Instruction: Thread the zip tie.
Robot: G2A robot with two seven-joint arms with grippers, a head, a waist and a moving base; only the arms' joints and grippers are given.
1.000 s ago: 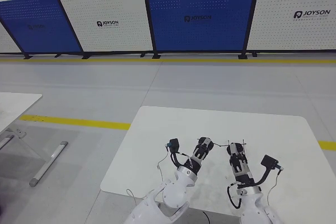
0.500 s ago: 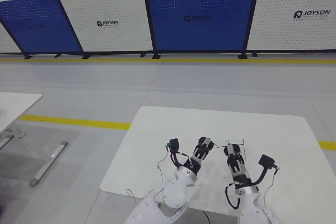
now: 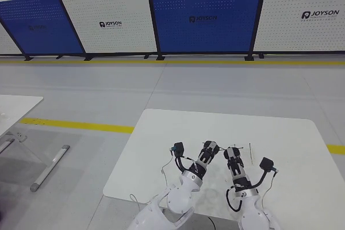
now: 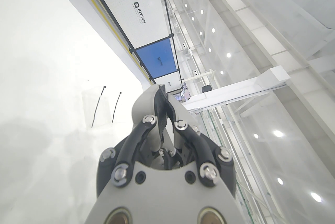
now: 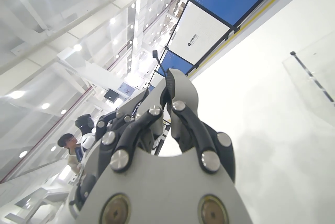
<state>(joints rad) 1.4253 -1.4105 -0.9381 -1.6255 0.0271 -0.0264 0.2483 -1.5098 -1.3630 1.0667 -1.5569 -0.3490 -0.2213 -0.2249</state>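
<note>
My right gripper (image 5: 168,73) is shut on a thin black zip tie (image 5: 157,58), whose head sticks out a short way past the fingertips. My left gripper (image 4: 162,90) is shut, and I see nothing between its pads. In the top view both grippers hover over the near middle of the white table (image 3: 276,129), left gripper (image 3: 211,147) and right gripper (image 3: 232,152) close side by side with a small gap. The held tie shows as a thin black line from above.
Two loose black zip ties (image 4: 98,107) (image 4: 116,107) (image 3: 251,150) lie side by side on a clear sheet (image 4: 89,96) on the table, just right of the grippers. One of them shows in the right wrist view (image 5: 311,75). A second table (image 3: 6,115) stands far left.
The right arm has shifted left, bringing its gripper close beside the left gripper. The left arm has stayed where it was.
</note>
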